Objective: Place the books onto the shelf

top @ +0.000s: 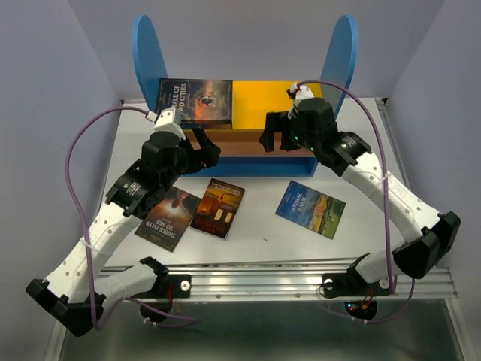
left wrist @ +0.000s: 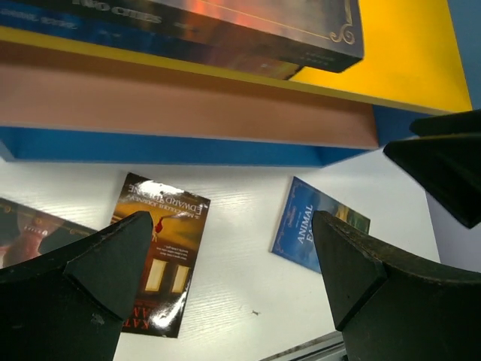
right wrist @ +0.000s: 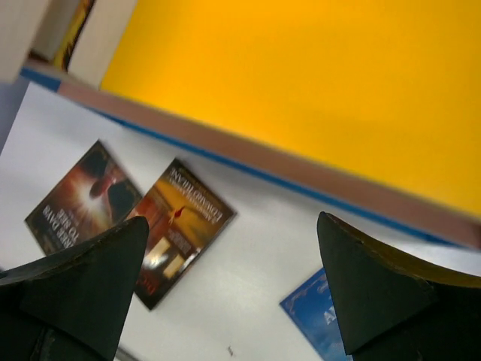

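Left tool (top: 207, 147): fingers spread wide, nothing between them. It hangs just in front of the shelf (top: 146, 53), toward its left half, at about the level of the brown middle board (top: 240, 143).

Right tool (top: 276, 141): also spread wide and empty. It hangs in front of the shelf's right half, just below the yellow top board (top: 263, 101).

On the shelf: a stack (left wrist: 225, 45) of books lies flat on the left part of the yellow top board. The Tale of Two Cities book (top: 194, 99) is on top, cover up. The left wrist view shows more than one layer under that cover, but the exact number cannot be told. The right part of the yellow board is bare, and no book shows on the middle board.

On the table (top: 263, 233), in front of the shelf:
- Three Days to See book (top: 169, 218), front-left of the shelf, partly under the left arm.
- orange-brown book (top: 218, 208), just beside it, nearer the shelf's middle.
- Animal Farm book (top: 310, 209), front-right of the shelf, well apart from the other two.

All three lie flat, cover up.

Progress (judgement): part done. One stack is shelved, three books are left to lift, and neither tool has a book in hand.

Count: two tools, one shelf, one shelved stack of uncertain number, three books on the table.
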`<state>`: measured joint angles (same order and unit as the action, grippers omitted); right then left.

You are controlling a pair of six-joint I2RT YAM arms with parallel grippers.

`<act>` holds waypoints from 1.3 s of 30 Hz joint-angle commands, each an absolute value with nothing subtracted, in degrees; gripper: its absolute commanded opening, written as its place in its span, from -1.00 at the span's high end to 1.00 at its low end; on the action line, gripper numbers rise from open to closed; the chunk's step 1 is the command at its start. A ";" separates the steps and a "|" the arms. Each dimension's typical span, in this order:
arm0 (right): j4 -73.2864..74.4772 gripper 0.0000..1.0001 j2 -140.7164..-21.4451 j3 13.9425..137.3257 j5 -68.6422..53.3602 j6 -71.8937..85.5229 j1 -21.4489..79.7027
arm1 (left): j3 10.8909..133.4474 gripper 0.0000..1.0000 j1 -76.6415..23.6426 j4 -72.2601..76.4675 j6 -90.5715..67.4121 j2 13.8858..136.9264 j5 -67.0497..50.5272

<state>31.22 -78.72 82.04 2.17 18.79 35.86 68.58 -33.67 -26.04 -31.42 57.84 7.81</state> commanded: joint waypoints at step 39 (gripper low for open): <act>24.52 -1.00 -106.87 118.21 15.82 -1.23 40.08 | 87.98 -0.79 -19.25 -32.26 -31.03 73.74 16.70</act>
<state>27.99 -106.78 114.65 14.52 0.99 39.81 84.73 -20.10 -34.74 -31.70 73.56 15.75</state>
